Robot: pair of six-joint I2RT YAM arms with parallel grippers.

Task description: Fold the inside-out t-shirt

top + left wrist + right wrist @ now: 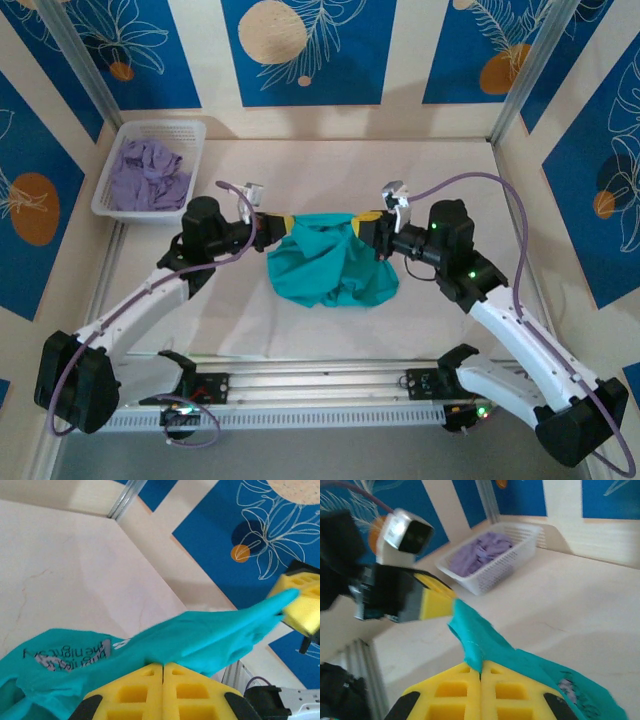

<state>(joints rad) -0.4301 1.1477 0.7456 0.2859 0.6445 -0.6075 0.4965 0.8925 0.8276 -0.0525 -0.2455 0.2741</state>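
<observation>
Left gripper (272, 228) and right gripper (372, 225) each clamped on shirt (330, 265); its top edge runs taut between them, rest hangs bunched below.

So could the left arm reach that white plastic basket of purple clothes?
Probably not yet: the left gripper is shut on the teal fabric t-shirt held taut with the right gripper. Otherwise the way to the basket looks free.
</observation>
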